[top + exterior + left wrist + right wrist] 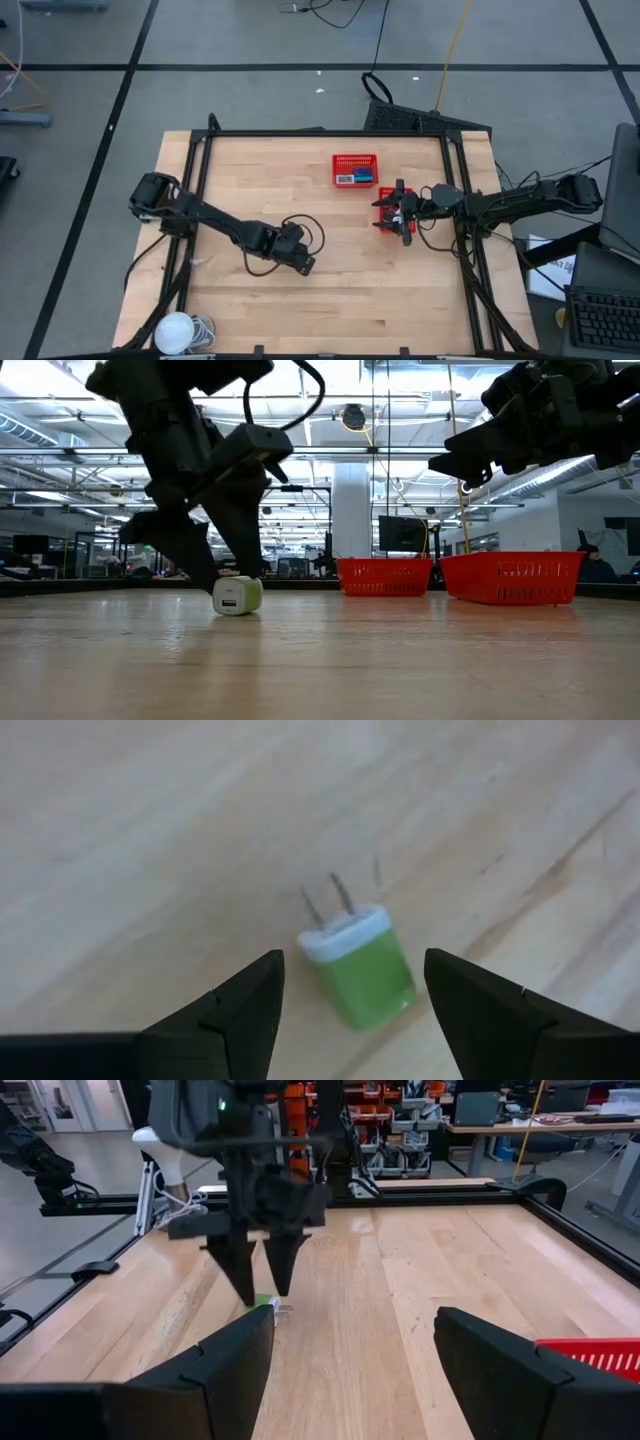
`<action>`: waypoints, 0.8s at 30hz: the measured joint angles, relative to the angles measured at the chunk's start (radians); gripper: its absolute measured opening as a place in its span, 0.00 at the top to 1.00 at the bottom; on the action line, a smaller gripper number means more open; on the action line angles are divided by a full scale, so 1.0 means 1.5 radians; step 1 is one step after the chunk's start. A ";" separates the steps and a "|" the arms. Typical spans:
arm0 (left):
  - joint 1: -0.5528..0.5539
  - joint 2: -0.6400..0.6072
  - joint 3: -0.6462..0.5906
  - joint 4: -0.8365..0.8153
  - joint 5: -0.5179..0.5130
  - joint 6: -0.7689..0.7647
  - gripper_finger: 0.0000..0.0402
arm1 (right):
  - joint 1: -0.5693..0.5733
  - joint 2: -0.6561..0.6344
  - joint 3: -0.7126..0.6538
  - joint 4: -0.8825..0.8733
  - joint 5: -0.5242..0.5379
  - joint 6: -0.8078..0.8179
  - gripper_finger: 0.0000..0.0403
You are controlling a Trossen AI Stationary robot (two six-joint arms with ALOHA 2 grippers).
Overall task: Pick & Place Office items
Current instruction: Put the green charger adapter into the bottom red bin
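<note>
Left wrist view first: green-and-white plug adapter [358, 965] lying on its side on the bare wooden table [120, 840], prongs pointing away, framed between the spread fingers [235, 1010] of the left gripper [352, 1008] but not yet touched. Low view confirms: left gripper [215, 555] poised just over the adapter [237, 595], jaws parted, nothing held. Judged to be the reach-and-grasp step for this one item. Next move calls for lowering until the fingers straddle the body, closing across its flat sides, then carrying it toward a red basket [355, 170]. Farther off, right gripper [400, 212] hovering open and empty over a second red basket [510, 577]. From above, adapter hidden under the left arm [225, 228]. Second basket largely covered by the right gripper. Contents of the first basket too small to identify.
</note>
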 joint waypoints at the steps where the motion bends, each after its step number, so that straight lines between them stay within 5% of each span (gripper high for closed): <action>1: -0.002 0.010 0.000 0.014 0.007 0.000 0.39 | 0.000 0.000 0.000 0.000 0.000 0.000 0.35; 19: 0.002 0.036 0.002 -0.037 0.047 -0.071 0.40 | 0.000 0.000 0.000 0.000 0.000 0.000 0.35; 24: 0.002 0.036 0.001 -0.044 0.062 -0.062 0.50 | 0.000 0.000 0.000 0.001 0.000 0.000 0.35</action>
